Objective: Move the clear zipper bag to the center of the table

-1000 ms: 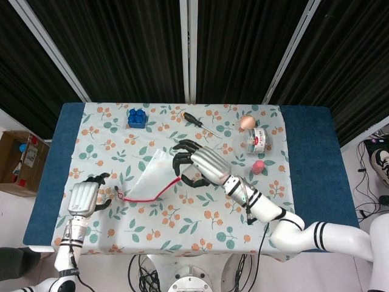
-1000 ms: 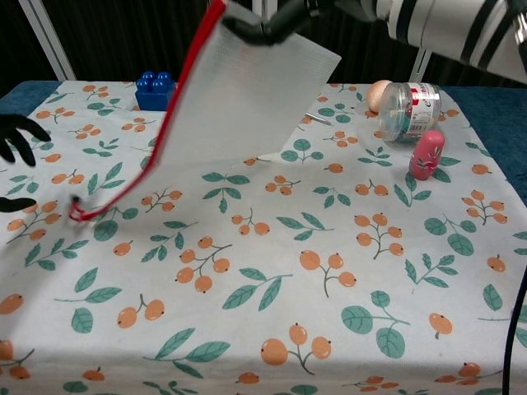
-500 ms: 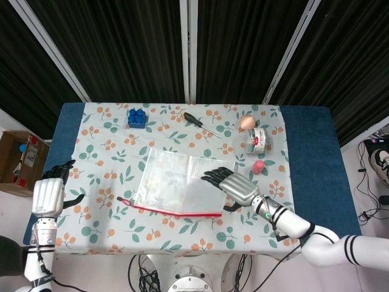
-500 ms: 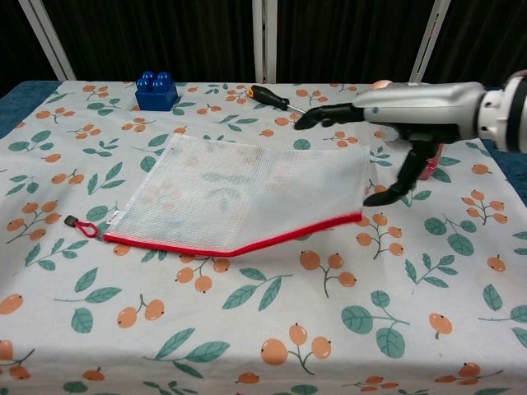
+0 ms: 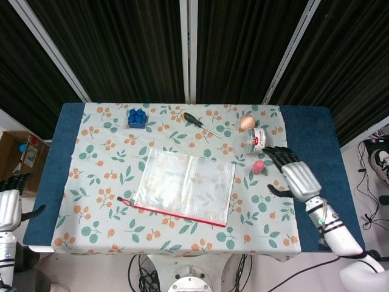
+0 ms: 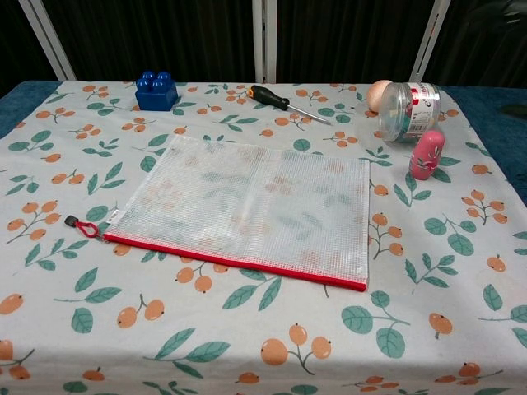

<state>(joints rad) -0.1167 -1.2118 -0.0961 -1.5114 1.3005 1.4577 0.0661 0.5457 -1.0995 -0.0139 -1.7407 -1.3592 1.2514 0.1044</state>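
Note:
The clear zipper bag (image 5: 185,185) (image 6: 254,204) with a red zip edge lies flat near the middle of the floral tablecloth, its red pull tab (image 6: 82,225) at the front left. No hand touches it. My right hand (image 5: 294,174) hovers over the table's right side, fingers spread and holding nothing. My left hand (image 5: 9,207) is off the table's left edge, fingers apart and holding nothing. Only my right hand's fingers show in the chest view, at the top right edge.
A blue block (image 5: 137,117) (image 6: 156,90) sits at the back left. A screwdriver (image 5: 196,121) (image 6: 284,102) lies at the back middle. An egg (image 5: 246,122), a tipped clear jar (image 5: 255,140) (image 6: 409,109) and a pink figure (image 5: 258,166) (image 6: 426,154) stand at the right.
The bag went from hanging in my right hand to lying flat and has settled straighter. My right hand withdrew to the right side, and my left hand drew back off the left edge.

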